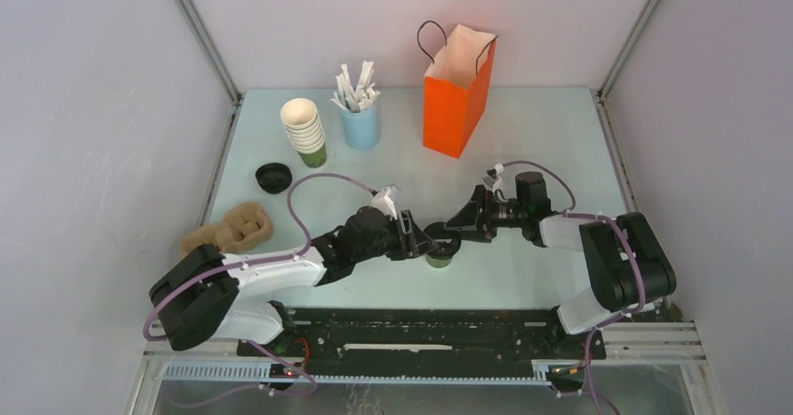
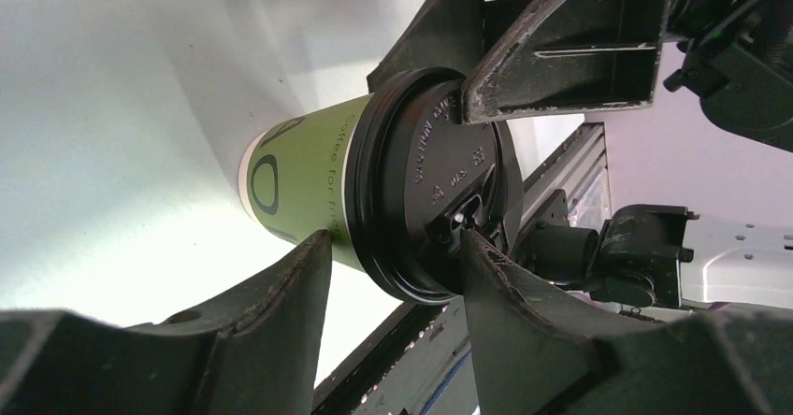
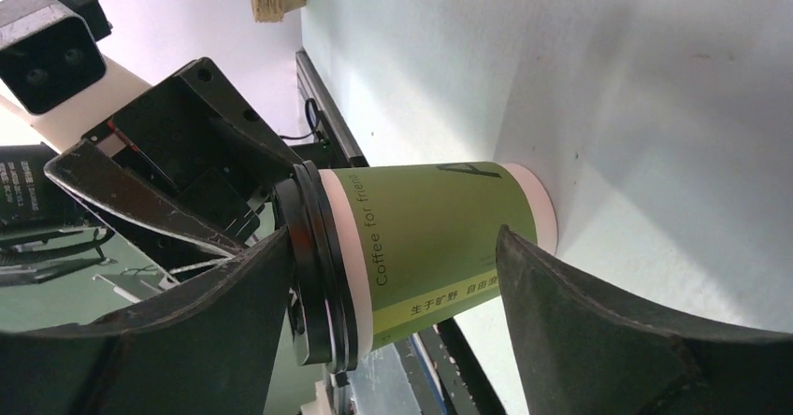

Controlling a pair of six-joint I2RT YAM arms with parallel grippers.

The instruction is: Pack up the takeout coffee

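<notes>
The takeout coffee (image 1: 438, 260), a green paper cup with its black lid (image 2: 439, 191) on, stands near the table's front middle. My left gripper (image 1: 425, 239) comes at it from the left and is open. One fingertip (image 2: 313, 256) lies against the green wall just under the lid's rim, and the other touches the lid's top. My right gripper (image 1: 460, 224) reaches in from the right, open wide. Its jaws stand one above the other: a finger (image 3: 252, 284) lies on the lid and the other (image 3: 524, 265) hangs beside the cup (image 3: 430, 237) near its base.
An orange paper bag (image 1: 458, 93) stands open at the back. A stack of cream-and-green cups (image 1: 305, 130) and a light blue cup of white sticks (image 1: 360, 121) stand back left. A spare black lid (image 1: 272, 178) and a brown cardboard carrier (image 1: 229, 230) lie at the left.
</notes>
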